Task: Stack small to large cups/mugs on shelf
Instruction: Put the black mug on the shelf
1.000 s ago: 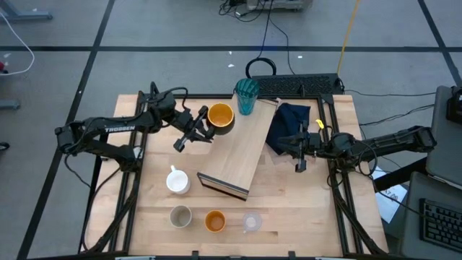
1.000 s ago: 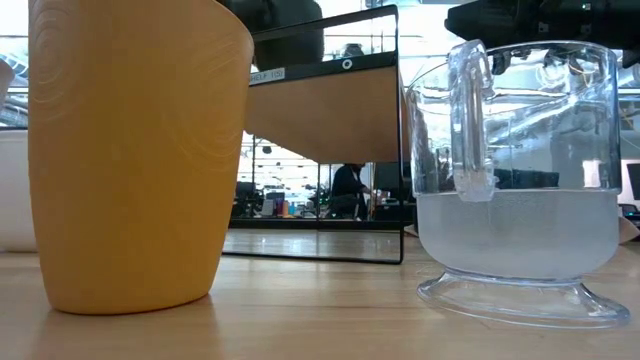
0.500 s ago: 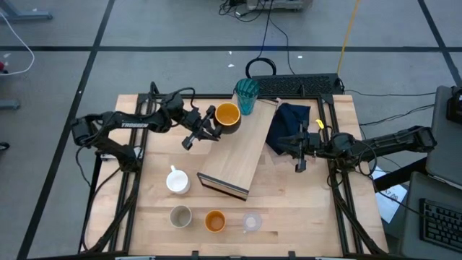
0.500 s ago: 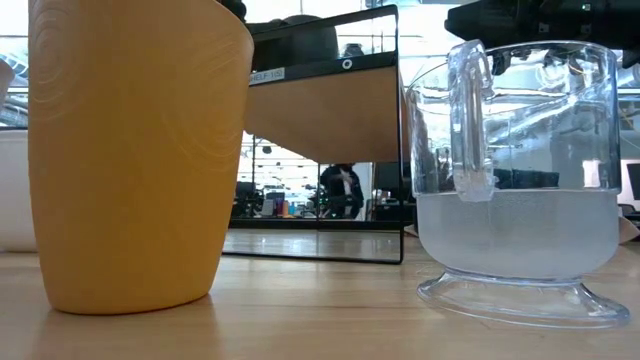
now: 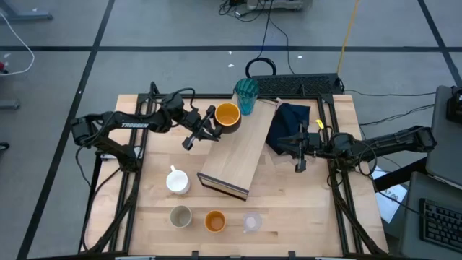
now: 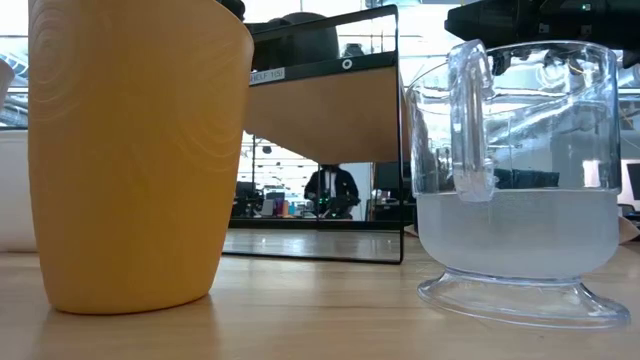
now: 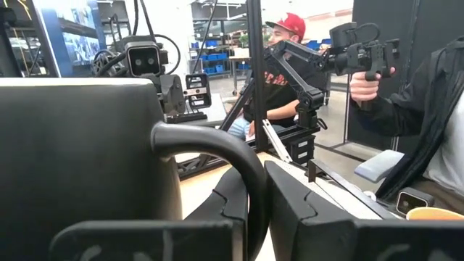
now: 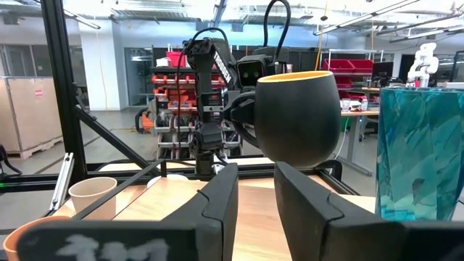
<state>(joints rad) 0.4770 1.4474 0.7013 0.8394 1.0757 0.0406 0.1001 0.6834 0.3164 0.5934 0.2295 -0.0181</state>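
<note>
Right now your left gripper (image 5: 208, 129) has its jaws pinched on the handle of the dark mug with the yellow inside (image 5: 226, 117), and that thin looped handle is your whole hold. The mug hangs over the far end of the long light-wood shelf board (image 5: 240, 153), near the table's far edge, just beside the teal ribbed tumbler (image 5: 246, 95).

Your main risk, as I judge it, is rotation: a mug held by its handle alone can swing or tip about the pinch, so a quick move could let it swing into the tumbler or come down crooked on the board. Let go before the base is seated flat and it may roll off the board's long edge.

Watch the tumbler too; it stands so near that a sideways drift of the mug could knock it over.

Your right gripper (image 5: 299, 154) waits over the table's right side with its jaws slightly apart and holding nothing, beside the navy cloth (image 5: 290, 120). The white mug (image 5: 177, 180), beige cup (image 5: 180, 215), orange cup (image 5: 214, 220) and small clear glass (image 5: 251, 222) sit toward the near edge, well apart from the action.
</note>
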